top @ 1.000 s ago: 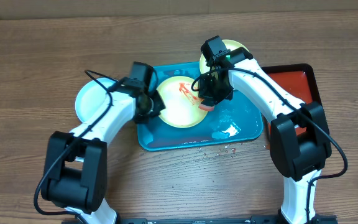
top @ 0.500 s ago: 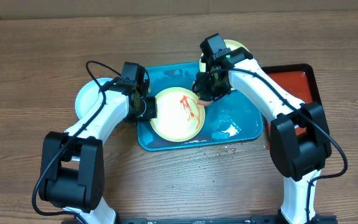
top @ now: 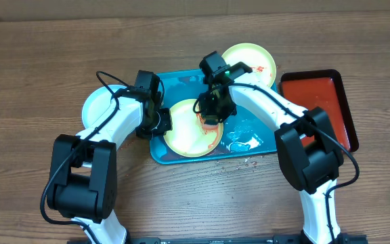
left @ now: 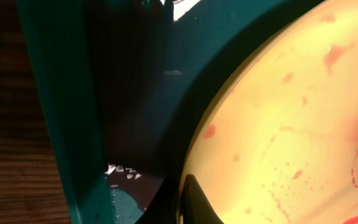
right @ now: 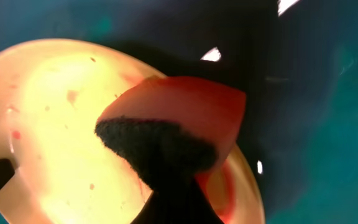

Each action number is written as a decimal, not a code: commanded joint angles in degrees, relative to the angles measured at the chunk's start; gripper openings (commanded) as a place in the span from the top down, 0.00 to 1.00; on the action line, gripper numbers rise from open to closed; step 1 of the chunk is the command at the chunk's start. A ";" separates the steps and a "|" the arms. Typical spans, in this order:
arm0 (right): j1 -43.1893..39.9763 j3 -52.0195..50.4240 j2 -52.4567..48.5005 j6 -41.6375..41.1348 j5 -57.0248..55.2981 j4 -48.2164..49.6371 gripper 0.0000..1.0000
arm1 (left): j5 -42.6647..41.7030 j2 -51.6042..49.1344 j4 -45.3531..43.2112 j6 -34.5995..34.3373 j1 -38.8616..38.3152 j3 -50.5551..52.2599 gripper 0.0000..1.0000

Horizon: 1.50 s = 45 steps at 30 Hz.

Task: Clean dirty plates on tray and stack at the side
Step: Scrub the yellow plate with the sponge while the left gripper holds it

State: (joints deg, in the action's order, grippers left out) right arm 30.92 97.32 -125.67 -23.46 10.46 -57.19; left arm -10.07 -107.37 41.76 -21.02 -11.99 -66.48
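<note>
A pale yellow plate (top: 189, 134) smeared with red sauce lies tilted in the turquoise tray (top: 263, 152). My left gripper (top: 162, 122) is shut on the plate's left rim, one finger (left: 194, 202) lying over the edge of the plate (left: 291, 124). My right gripper (top: 210, 114) is shut on a red sponge (right: 179, 115) with a dark scrub face, pressed onto the plate (right: 48, 106) near its right rim. A second yellow-green plate (top: 250, 63) sits over the tray's back right edge. A light blue plate (top: 99, 108) lies left of the tray.
A smaller red tray (top: 320, 102) with a dark rim stands at the right. Water and foam (top: 246, 142) pool in the turquoise tray's right half, and drops (top: 249, 163) dot the wooden table by its front edge.
My right gripper has carried the sponge leftward across the plate, uncovering the yellow-green plate over the tray's back right edge. The left gripper has shifted the held plate a little toward the tray's front.
</note>
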 commanded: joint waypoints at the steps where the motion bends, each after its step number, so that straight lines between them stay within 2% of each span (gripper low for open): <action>1: -0.02 0.35 -2.34 -9.49 -4.92 -2.56 0.96 | 0.15 -1.33 0.17 -1.31 0.04 -0.76 0.96; 4: -0.13 0.35 -3.06 -14.45 -9.62 -5.11 0.96 | 0.15 -1.33 0.44 -1.29 0.04 -0.76 0.96; 9: 0.11 0.33 -3.32 -14.25 -8.83 -3.85 0.96 | -0.09 -1.33 0.61 -1.31 -0.04 -0.76 0.96; 13: 1.14 0.33 -4.83 -14.27 -3.85 0.68 0.96 | -0.09 -1.33 0.55 -1.31 -0.04 -0.76 0.96; 17: 2.73 0.33 -8.04 -15.21 6.29 6.88 0.96 | -0.07 -1.33 0.63 -1.31 -0.04 -0.76 0.96; 21: 4.24 0.35 -8.52 -14.95 9.53 7.87 0.96 | -0.07 -1.33 0.66 -1.29 -0.04 -0.76 0.96; 27: 5.44 2.03 -8.50 -8.07 14.03 3.96 0.96 | -0.09 -1.33 0.94 -1.31 -0.02 -0.76 0.96; 30: 4.90 4.04 -8.50 -5.03 10.82 -2.86 0.96 | -0.09 -1.33 0.96 -1.33 -0.02 -0.76 0.96; 37: 2.51 9.53 -8.50 -4.57 -10.34 -17.51 0.96 | -0.09 -1.33 1.44 -2.43 -0.02 -0.76 0.96; 41: 2.01 9.68 -8.50 -4.55 -18.25 -17.38 0.96 | -0.09 -1.33 1.31 -2.38 -0.02 -0.76 0.96; 45: 2.14 9.68 -8.52 -2.03 -14.38 -10.54 0.96 | -0.09 -1.33 1.29 -2.38 -0.02 -0.76 0.96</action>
State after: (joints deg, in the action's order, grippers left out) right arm 34.09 106.54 -132.51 -27.73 0.64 -71.53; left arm -11.16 -107.50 42.87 -22.57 -12.12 -66.48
